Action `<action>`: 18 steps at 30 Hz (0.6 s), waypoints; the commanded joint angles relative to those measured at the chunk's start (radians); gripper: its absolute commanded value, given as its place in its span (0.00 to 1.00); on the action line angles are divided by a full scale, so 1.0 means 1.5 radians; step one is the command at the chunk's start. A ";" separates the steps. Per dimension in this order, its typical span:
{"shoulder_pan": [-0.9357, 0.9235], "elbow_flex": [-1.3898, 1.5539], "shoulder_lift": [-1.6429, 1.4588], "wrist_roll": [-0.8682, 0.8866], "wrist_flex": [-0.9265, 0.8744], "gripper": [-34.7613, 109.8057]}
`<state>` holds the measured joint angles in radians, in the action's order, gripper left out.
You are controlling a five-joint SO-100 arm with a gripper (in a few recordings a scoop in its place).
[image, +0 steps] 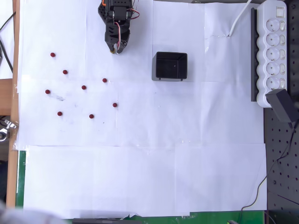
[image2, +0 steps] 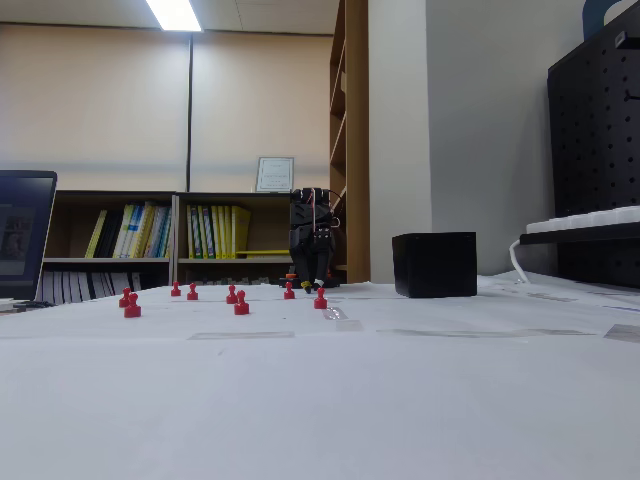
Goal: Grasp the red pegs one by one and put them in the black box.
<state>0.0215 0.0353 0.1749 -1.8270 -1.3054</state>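
I can't tell whether my hand (image: 117, 48) is spread; the red pegs (image: 83, 87) are tiny, so a slight misalignment could topple one well to the left of the black box (image: 170, 66).

A flat tabletop covered in big white paper sheets (image: 140, 177) fills the overhead view, with a brown wooden edge (image: 10, 154) on the left. In the fixed view, a plain tan wall (image2: 110, 110) stands at the back. A long bright ceiling light (image2: 176, 14) shines above. A low dark wooden bookshelf (image2: 150, 245) holds yellow and green books (image2: 225, 232). A small framed white paper (image2: 274, 174) stands on top of it. A tall brown wooden shelf (image2: 354, 130) rises beside a grey wall (image2: 480, 120).
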 commanded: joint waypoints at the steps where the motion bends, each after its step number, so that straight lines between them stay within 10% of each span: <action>1: 0.004 -0.006 0.001 -0.007 -0.005 0.24; 12: 0.034 -0.006 -0.002 0.002 0.001 0.24; 14: -0.007 -0.006 -0.034 0.198 0.004 0.24; 18: -0.067 0.008 -0.112 0.206 0.099 0.24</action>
<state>-0.0107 0.0353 0.0736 -1.5570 -1.2379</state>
